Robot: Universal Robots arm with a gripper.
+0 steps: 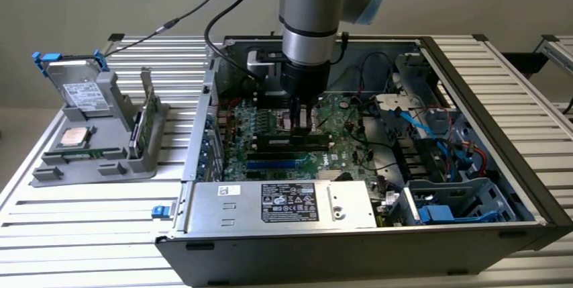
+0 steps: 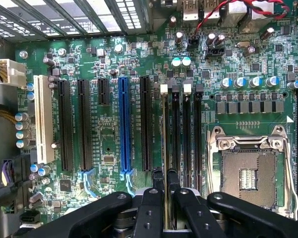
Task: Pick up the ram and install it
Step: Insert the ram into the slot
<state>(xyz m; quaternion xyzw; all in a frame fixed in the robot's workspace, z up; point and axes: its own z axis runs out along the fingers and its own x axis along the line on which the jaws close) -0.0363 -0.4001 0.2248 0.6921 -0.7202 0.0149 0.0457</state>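
My gripper (image 1: pixel 302 127) hangs straight down over the motherboard (image 1: pixel 268 123) inside the open computer case (image 1: pixel 501 133). In the wrist view the black fingers (image 2: pixel 151 198) stand close together, and the gripper (image 2: pixel 165 174) is shut on the ram (image 2: pixel 165 134), a thin strip seen edge-on. The ram runs along the outermost of the black memory slots (image 2: pixel 181 134), on the side away from the open processor socket (image 2: pixel 248 171). In the exterior view the ram (image 1: pixel 291 141) shows as a dark bar under the fingertips. Whether it is seated in the slot I cannot tell.
A grey tray (image 1: pixel 90 160) at the exterior view's left holds a boxy drive (image 1: pixel 85 93), a square silver processor (image 1: pixel 74 137) and an upright green board (image 1: pixel 139 130). The power supply (image 1: pixel 282 204) fills the case's front. Loose cables (image 1: pixel 421 120) and drive bays crowd the right.
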